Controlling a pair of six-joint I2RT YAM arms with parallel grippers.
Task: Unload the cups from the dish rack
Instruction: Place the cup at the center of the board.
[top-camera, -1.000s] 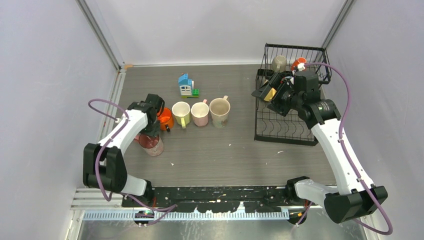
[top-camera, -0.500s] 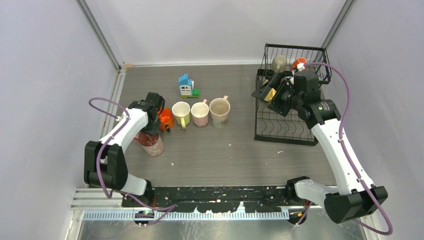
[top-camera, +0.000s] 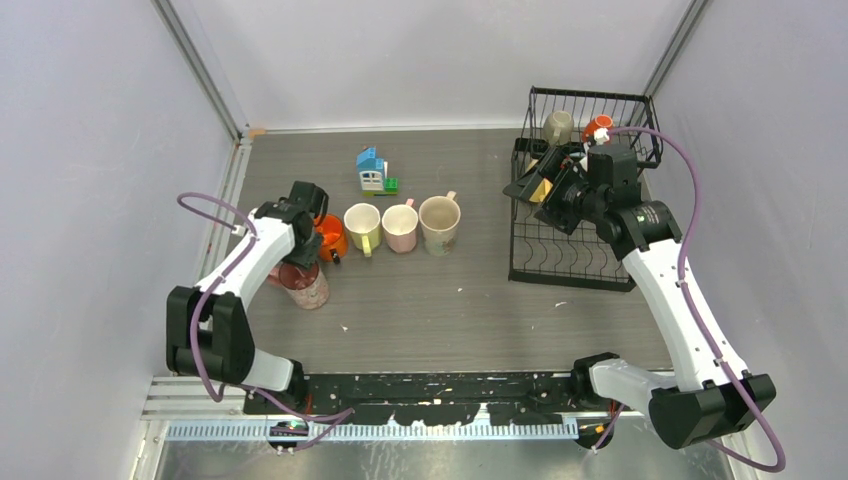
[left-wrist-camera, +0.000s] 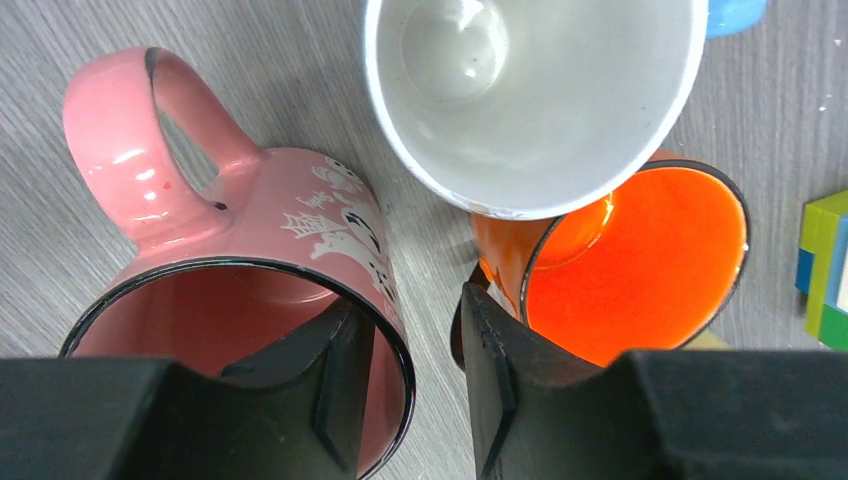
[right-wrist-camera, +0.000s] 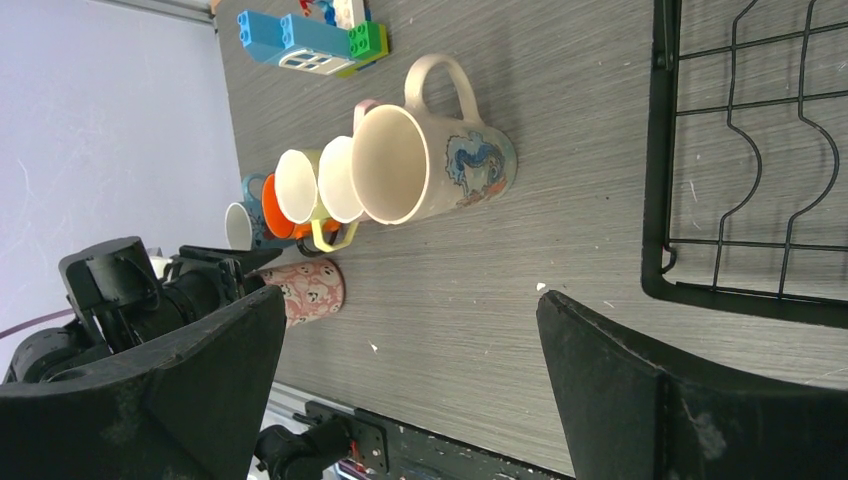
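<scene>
The pink ghost-print mug (left-wrist-camera: 250, 250) stands upright on the table (top-camera: 470, 300), also in the top view (top-camera: 305, 287). My left gripper (left-wrist-camera: 408, 305) straddles its rim wall, one finger inside and one outside, slightly open with gaps on both sides. The orange mug (left-wrist-camera: 640, 260) and a white-lined blue mug (left-wrist-camera: 530, 90) stand just beyond. My right gripper (right-wrist-camera: 408, 300) is wide open and empty, over the black dish rack's (top-camera: 575, 265) left side (top-camera: 538, 185). A grey-beige mug (top-camera: 558, 126) and an orange-red mug (top-camera: 598, 126) sit in the upper shelf. A yellow thing (top-camera: 541, 189) shows beside the right fingers.
A row of mugs stands mid-table: orange (top-camera: 331, 238), yellow-handled cream (top-camera: 362, 226), pink-cream (top-camera: 400, 227), large beige (top-camera: 440, 222). A blue-white-green toy house (top-camera: 372, 170) stands behind them. White walls close in on both sides.
Almost nothing: the left arm has shifted very slightly over the pink mug, and the right gripper has stayed at the rack.
</scene>
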